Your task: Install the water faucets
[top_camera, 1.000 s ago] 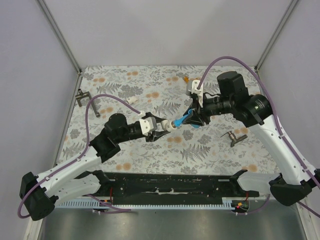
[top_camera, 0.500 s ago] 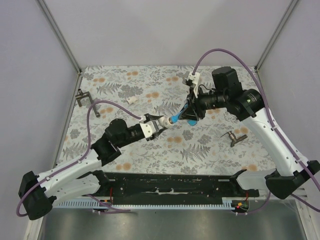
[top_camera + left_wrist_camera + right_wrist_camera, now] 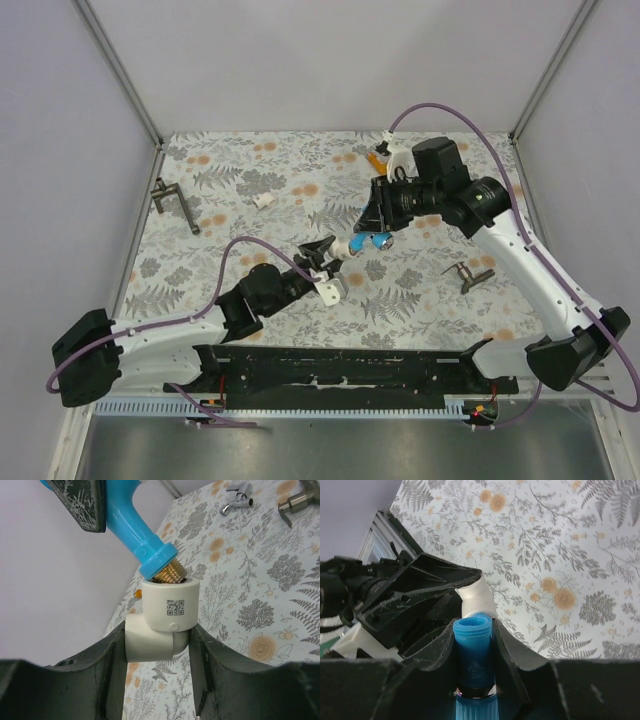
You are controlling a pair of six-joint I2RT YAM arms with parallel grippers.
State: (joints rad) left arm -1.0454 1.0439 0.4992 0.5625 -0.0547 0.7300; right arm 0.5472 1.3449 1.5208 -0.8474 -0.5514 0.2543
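Note:
The blue water faucet (image 3: 134,526) hangs above the table with its brass thread (image 3: 167,574) set in the mouth of a white elbow fitting (image 3: 167,611). My left gripper (image 3: 157,647) is shut on that fitting from both sides. My right gripper (image 3: 473,630) is shut on the blue faucet's spout (image 3: 472,652), and the white fitting (image 3: 479,599) shows just beyond it. From above, the two grippers meet at the blue faucet (image 3: 366,243) over the middle of the mat. The orange water faucet (image 3: 376,157) lies at the back, behind the right wrist.
A second white fitting (image 3: 264,200) lies on the mat at the left middle. Dark metal water faucets lie at the left edge (image 3: 173,200) and at the right (image 3: 472,273). A black rail (image 3: 350,370) runs along the near edge.
The left arm has swung lower and its gripper now reaches up from the near side. The right wrist has turned and shifted slightly back. Both grips have held.

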